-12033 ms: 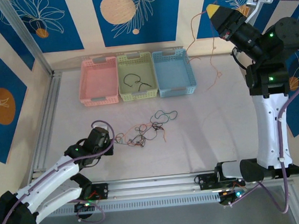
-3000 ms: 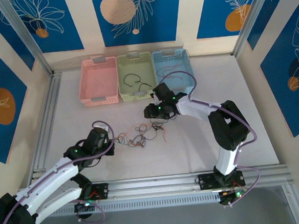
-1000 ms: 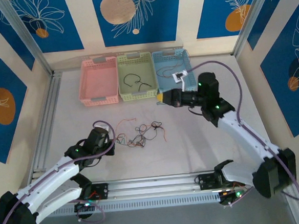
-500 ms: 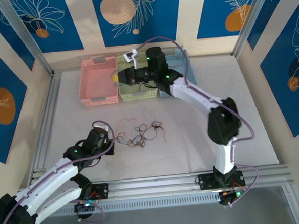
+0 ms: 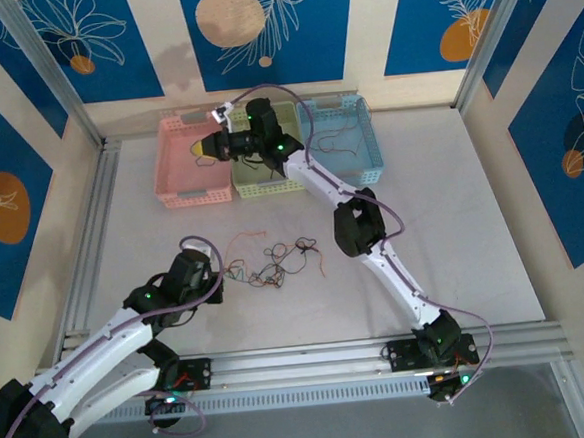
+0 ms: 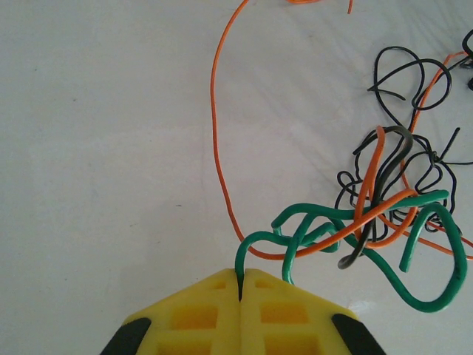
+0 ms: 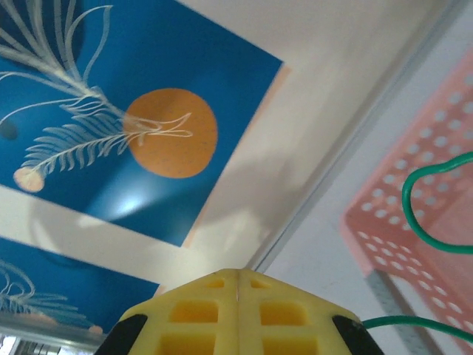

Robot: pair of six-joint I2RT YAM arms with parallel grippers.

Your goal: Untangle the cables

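Since half a second ago the right arm has swung further left, from over the green basket [image 5: 268, 188] to over the pink basket [image 5: 192, 197]; the left arm has not shifted.

The right hand [image 5: 207, 146] now hangs above the pink basket's inner right side. In its wrist view the yellow fingers [image 7: 199, 314] are pressed together, and a second green cable [image 7: 414, 222] curls beside them over the pink mesh, one end running in toward the right-hand pad; the pinch point itself is hidden. A small white tag on that wrist is too small to read.

The left hand [image 5: 216, 278] hangs low over the table [image 5: 453, 228] at the left end of the cables [image 5: 280, 262]. Its pads [image 6: 284, 314] are closed on a green cable [image 6: 325, 229], which enters the seam between them. That cable loops into the knot of black and orange strands [image 6: 384, 185] lying just ahead, and a long orange strand [image 6: 216, 111] arcs away over the bare surface.

A thin orange cable [image 5: 338, 136] lies in the blue basket [image 5: 344, 178].
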